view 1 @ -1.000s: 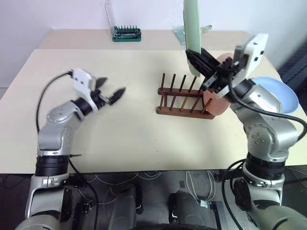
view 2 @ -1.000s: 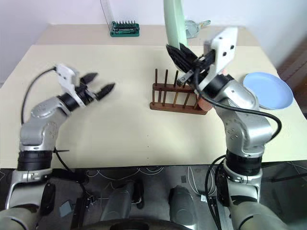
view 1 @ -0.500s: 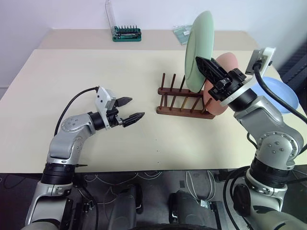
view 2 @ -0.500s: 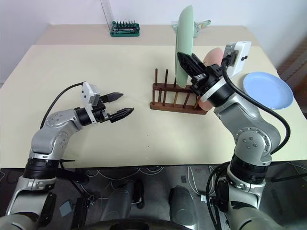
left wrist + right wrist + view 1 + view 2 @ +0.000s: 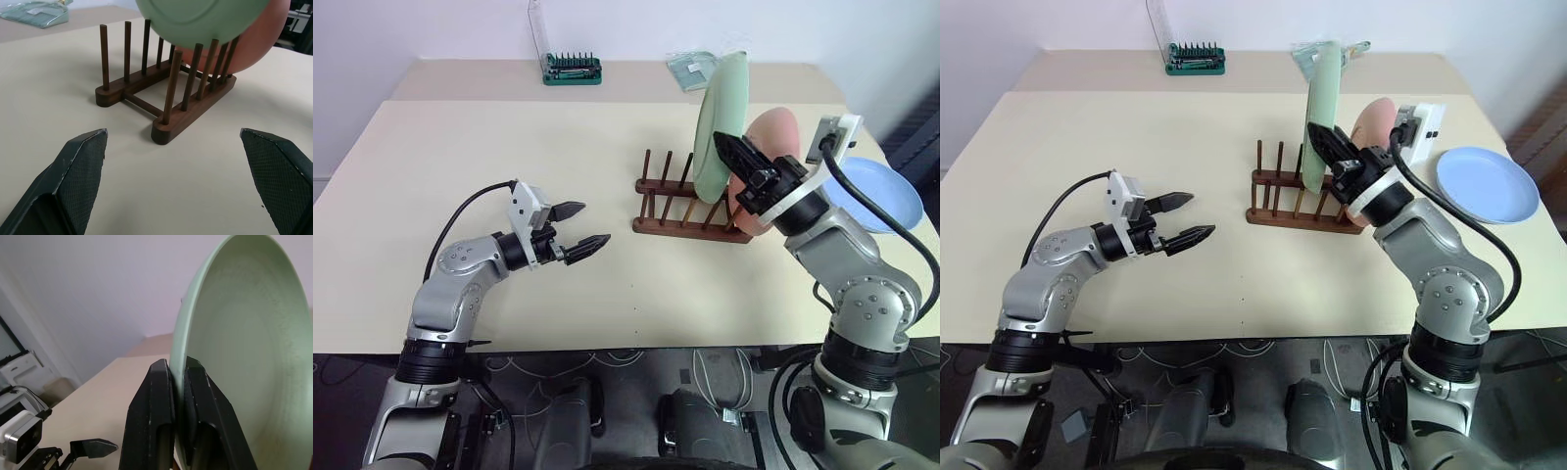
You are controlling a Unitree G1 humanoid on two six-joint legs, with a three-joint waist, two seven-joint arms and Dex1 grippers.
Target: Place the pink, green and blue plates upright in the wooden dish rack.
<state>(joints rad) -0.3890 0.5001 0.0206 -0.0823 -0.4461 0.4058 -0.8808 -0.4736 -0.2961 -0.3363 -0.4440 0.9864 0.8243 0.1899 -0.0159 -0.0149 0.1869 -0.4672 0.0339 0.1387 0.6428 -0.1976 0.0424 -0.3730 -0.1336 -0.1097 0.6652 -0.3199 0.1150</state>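
Note:
My right gripper (image 5: 722, 145) is shut on the rim of the mint green plate (image 5: 718, 116). It holds the plate upright and edge-on over the wooden dish rack (image 5: 680, 208). The plate's lower edge (image 5: 195, 27) hangs at the level of the peg tops. The pink plate (image 5: 775, 132) stands upright in the rack's right end, just right of the green one. Flat on the table at the far right lies the blue plate (image 5: 867, 192). My left gripper (image 5: 593, 223) is open and empty, low over the table left of the rack (image 5: 161, 100), pointing at it.
A green tool bit holder (image 5: 572, 69) sits at the table's back edge, with a clear upright sheet behind it. A pale green packet (image 5: 690, 67) lies at the back behind the rack. Bare tabletop (image 5: 509, 137) spreads left and in front of the rack.
The right gripper has brought the green plate down a little to just over the rack and rolled it. The left gripper swung in lower and towards the rack, then held still.

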